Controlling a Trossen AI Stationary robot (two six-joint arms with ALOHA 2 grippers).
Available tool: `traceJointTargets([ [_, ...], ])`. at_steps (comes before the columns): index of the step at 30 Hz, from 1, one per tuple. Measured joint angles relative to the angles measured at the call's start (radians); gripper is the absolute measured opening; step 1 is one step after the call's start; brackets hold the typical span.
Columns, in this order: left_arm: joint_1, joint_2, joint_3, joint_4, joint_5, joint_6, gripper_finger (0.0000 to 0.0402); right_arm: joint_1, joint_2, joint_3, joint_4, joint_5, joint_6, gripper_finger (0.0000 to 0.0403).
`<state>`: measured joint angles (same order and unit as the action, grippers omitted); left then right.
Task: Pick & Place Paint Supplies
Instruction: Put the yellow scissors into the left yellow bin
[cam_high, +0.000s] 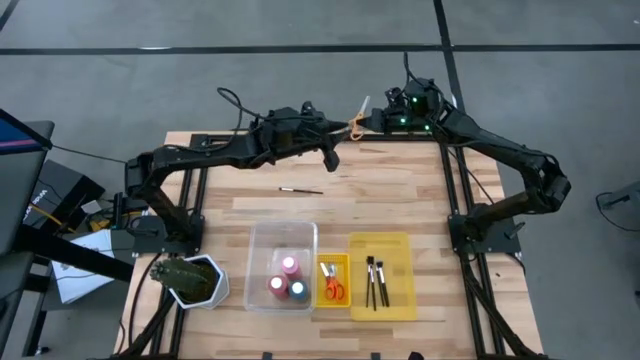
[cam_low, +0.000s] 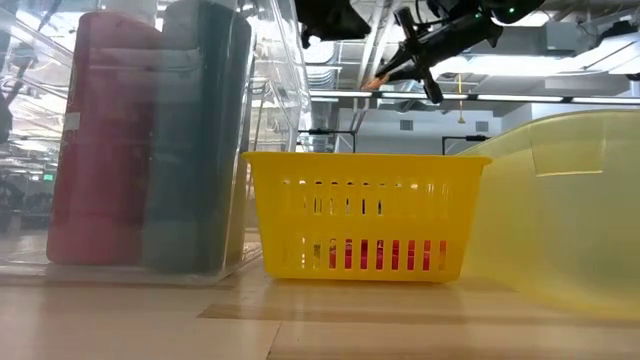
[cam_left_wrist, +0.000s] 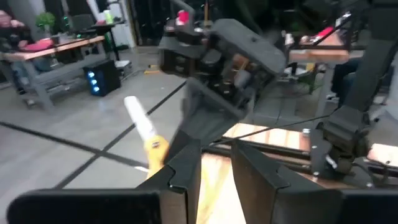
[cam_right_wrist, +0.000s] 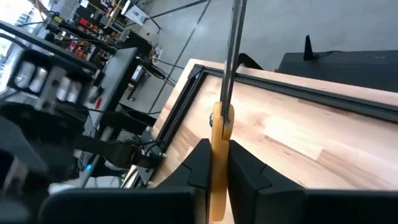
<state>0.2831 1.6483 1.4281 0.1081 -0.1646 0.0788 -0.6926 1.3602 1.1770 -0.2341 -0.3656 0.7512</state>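
clearly, right fingers (cam_right_wrist: 217, 171) clamp a pair of scissors by its orange handles; left fingers (cam_left_wrist: 214, 177) stand apart.

Two dark, jointed arms are showing matte black housings with black cables looping along their links. The right arm (cam_high: 500, 150) is displaying small green lights near its wrist. Each gripper is presenting flat, angular black fingers (cam_left_wrist: 186, 180).
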Motion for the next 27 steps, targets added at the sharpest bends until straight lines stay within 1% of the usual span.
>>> traceJointTargets([
  [4,0.021,-0.043,0.000,-0.078,-0.036,0.003,0.0081,0.000,0.000,0.000,-0.054,-0.002,-0.018,0.0021],
  [8,0.051,-0.082,0.000,-0.166,-0.069,0.003,0.0082,-0.001,0.000,0.000,-0.183,-0.008,-0.062,0.0021],
  [18,0.165,-0.183,0.000,-0.318,-0.074,0.007,0.0065,0.005,0.000,0.000,-0.451,-0.119,-0.183,0.0021],
  [22,0.209,-0.229,0.000,-0.386,-0.075,0.061,0.0055,0.030,-0.017,-0.034,-0.501,-0.157,-0.201,0.0021],
  [24,0.233,-0.256,0.000,-0.421,-0.061,0.078,0.0049,0.051,-0.042,-0.067,-0.506,-0.165,-0.184,0.0021],
  [27,0.281,-0.295,0.000,-0.478,0.027,0.079,0.0039,0.077,-0.096,-0.139,-0.493,-0.164,-0.127,0.0021],
])
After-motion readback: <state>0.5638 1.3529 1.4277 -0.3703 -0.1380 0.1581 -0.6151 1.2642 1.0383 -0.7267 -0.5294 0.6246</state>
